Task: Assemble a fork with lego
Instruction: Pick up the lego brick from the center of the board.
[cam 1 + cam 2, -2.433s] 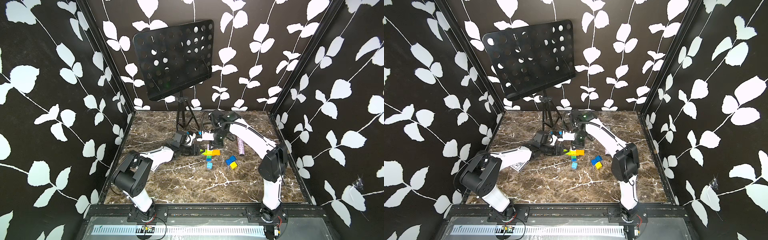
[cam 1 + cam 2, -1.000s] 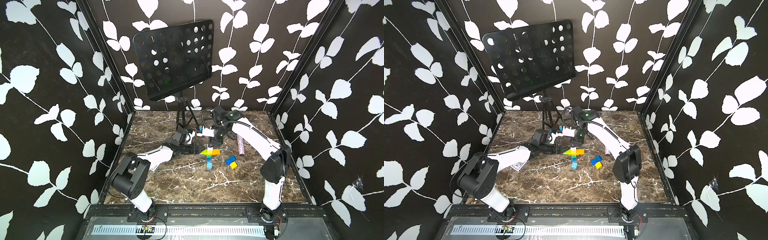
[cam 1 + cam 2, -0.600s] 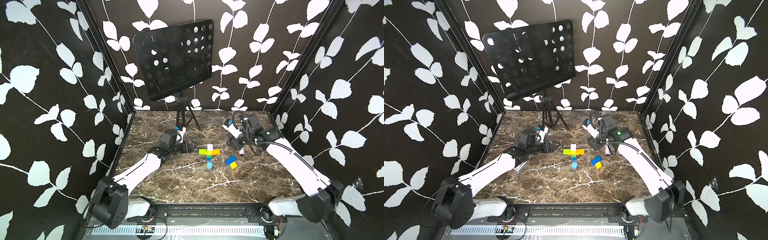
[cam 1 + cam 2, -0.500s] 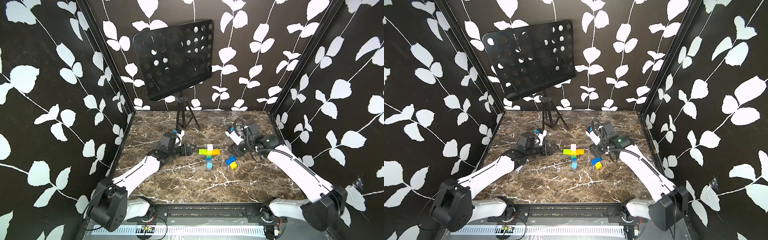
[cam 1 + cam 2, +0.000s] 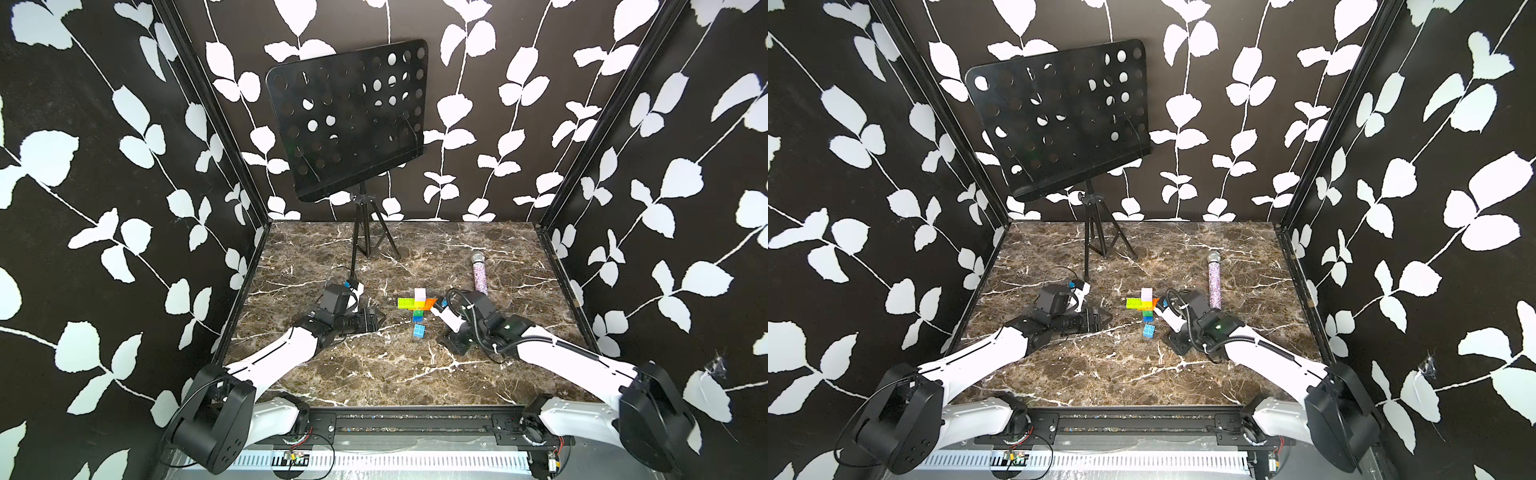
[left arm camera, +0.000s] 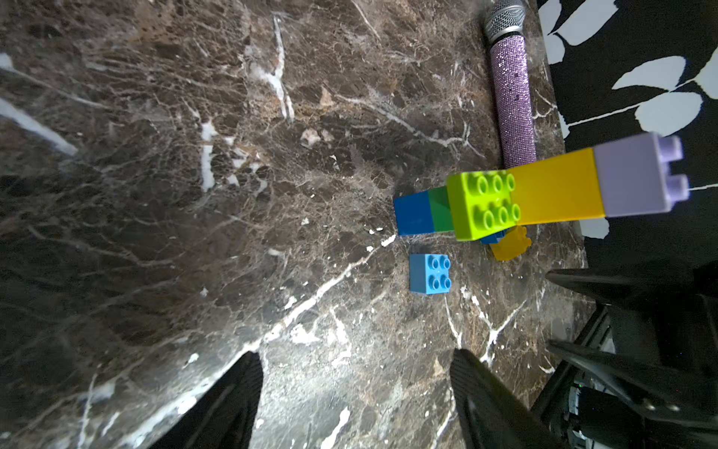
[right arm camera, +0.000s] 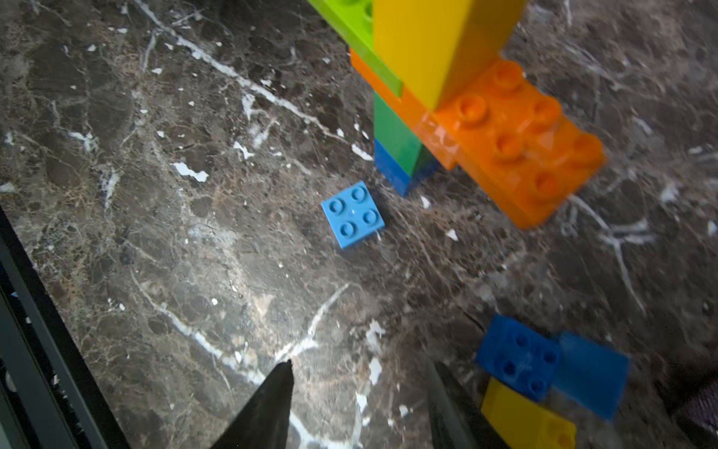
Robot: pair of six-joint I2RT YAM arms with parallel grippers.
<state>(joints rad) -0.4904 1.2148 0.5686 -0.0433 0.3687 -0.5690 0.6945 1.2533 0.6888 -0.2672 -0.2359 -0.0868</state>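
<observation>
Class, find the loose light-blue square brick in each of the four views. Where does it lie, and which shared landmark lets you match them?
In a top view: the light-blue brick lies just camera-side of the fork, below its stem.
In a top view: the same spot.
Left wrist: studs up, near the stem's blue end, apart.
Right wrist: studs up, near that end, apart.
Landmark: the stem's blue end.

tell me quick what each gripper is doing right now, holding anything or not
left gripper: open, holding nothing
right gripper: open, holding nothing
</observation>
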